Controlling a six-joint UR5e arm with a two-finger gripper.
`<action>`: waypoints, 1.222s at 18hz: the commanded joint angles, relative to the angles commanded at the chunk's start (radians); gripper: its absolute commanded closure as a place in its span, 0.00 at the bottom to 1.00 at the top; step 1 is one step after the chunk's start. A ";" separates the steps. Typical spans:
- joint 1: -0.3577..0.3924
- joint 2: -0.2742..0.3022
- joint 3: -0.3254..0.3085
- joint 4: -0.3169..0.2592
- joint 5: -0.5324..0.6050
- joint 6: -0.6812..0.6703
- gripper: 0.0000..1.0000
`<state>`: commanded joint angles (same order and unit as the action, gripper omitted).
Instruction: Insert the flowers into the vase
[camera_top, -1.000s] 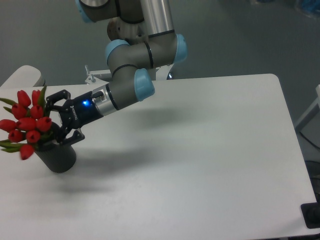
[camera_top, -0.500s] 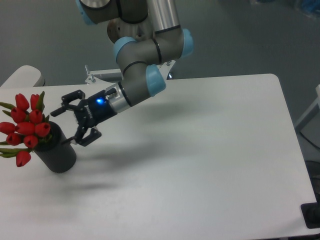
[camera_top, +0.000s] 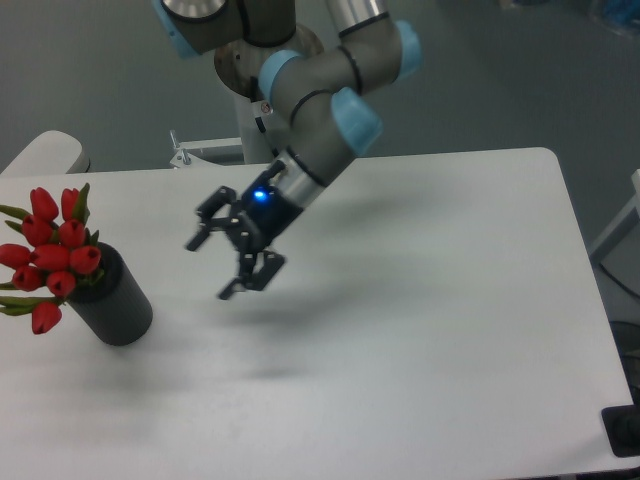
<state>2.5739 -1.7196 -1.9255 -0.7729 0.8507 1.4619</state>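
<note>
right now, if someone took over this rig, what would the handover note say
Gripper: open, empty, in the air above the table, to the right of the vase and clear of it.
Flowers: stems down in the vase, red buds leaning out over its left rim.
Vase: upright near the table's left edge.
Done: the flowers are in and released.
Left: nothing on the insertion itself; perhaps just park the arm.

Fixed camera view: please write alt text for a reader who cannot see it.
Red flowers stand in a dark grey vase at the left edge of a white table. To its right, the robot arm's end effector hangs open and empty above the table.
</note>
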 joint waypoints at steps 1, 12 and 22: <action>0.015 0.000 0.034 -0.028 0.046 0.000 0.00; 0.069 -0.104 0.347 -0.180 0.327 0.011 0.00; 0.065 -0.126 0.405 -0.252 0.594 0.229 0.00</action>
<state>2.6385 -1.8453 -1.5203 -1.0246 1.4449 1.6904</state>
